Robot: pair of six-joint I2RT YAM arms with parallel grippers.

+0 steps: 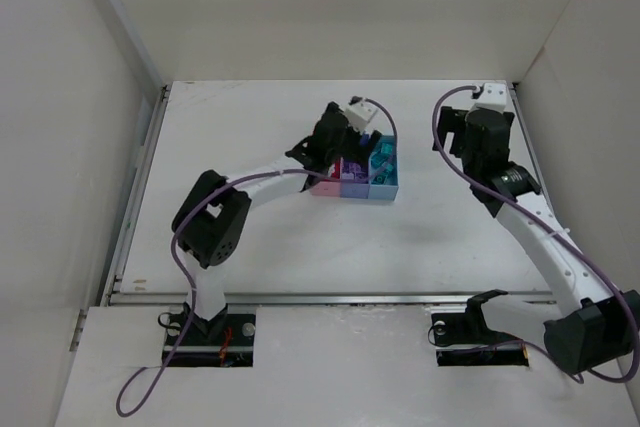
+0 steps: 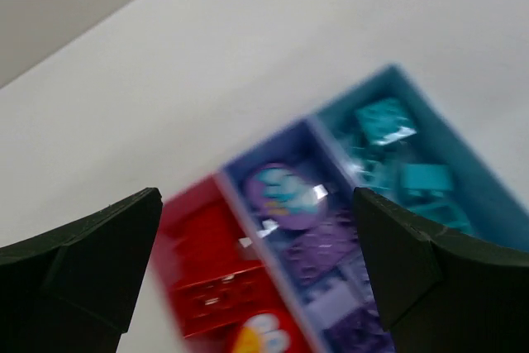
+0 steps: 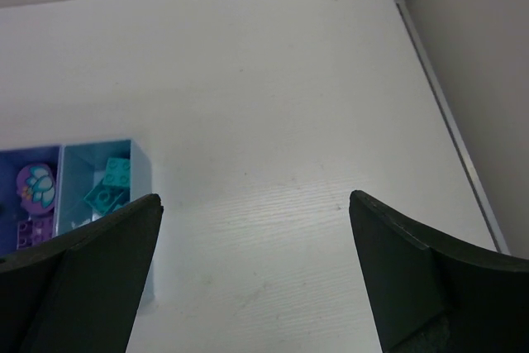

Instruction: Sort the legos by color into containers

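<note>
Worktop [image 1: 250,247]: white and matte, closed in by pale walls on three sides. Your two arms are bolted at its near edge.

Containers [image 1: 355,190]: one joined row near the centre of the worktop. From the top view you read the pink bin [image 1: 325,188] at left, the purple bin [image 1: 354,189] in the middle and the light blue bin [image 1: 383,187] at right.

Contents, from your left wrist view (blurred): red bricks [image 2: 219,287] lie in the pink bin. Purple bricks [image 2: 331,254] lie in the purple bin, with a round lavender piece [image 2: 285,192] carrying a teal mark. Teal bricks [image 2: 384,121] lie in the light blue bin. An orange-and-white blur shows at the near end of the pink bin; you cannot tell what it is.

Left arm [image 1: 265,182]: reaches forward, with its wrist over the row. The left jaws are spread wide, with nothing between the fingers [image 2: 83,262].

Right arm [image 1: 540,232]: curves up the right side to the far right of the worktop, well apart from the containers. The right jaws are also spread wide and hold nothing. Bare worktop shows between their fingers [image 3: 438,279], with the light blue bin at the left edge of that view.
</note>
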